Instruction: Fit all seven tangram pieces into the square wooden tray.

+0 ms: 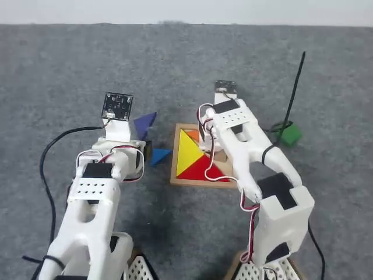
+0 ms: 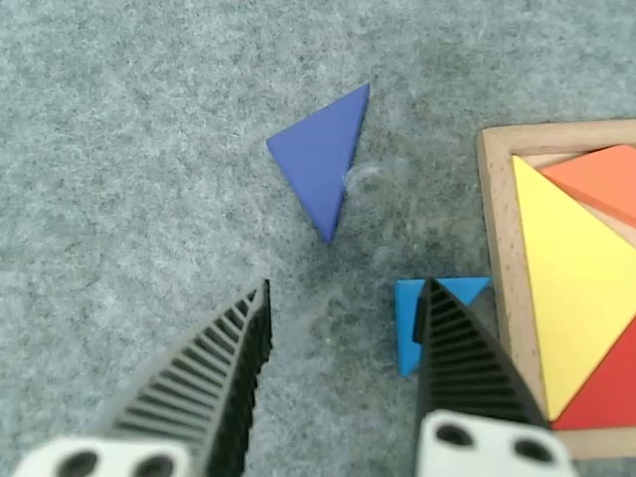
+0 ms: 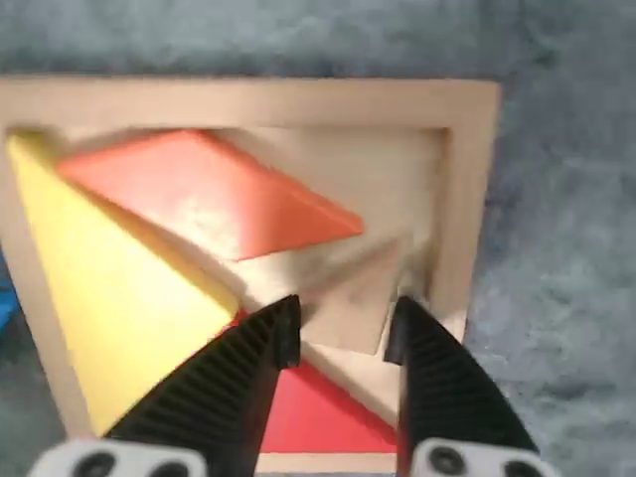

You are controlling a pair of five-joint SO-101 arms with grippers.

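My left tool (image 2: pixel 346 288), released, hangs over the carpet (image 2: pixel 119 149) near a dark blue triangle (image 2: pixel 323 164) and a light blue triangle (image 2: pixel 409 318), both outside the tray (image 2: pixel 497 248). My right tool (image 3: pixel 345 308), above the tray, grasps a pale wooden piece (image 3: pixel 348 326) beside 3 seated pieces: yellow triangle (image 3: pixel 109 298), orange piece (image 3: pixel 209 194), red triangle (image 3: pixel 328 412).

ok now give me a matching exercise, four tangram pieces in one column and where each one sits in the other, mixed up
Pieces:
1. yellow triangle
2. dark blue triangle
3. light blue triangle
4. green piece

Places:
A. on the carpet, close against the tray's outer rim
B. inside the tray
C. on the carpet beside the black cable
D. on the carpet past the light blue triangle, apart from the tray

Pairs: 1-B, 2-D, 3-A, 4-C
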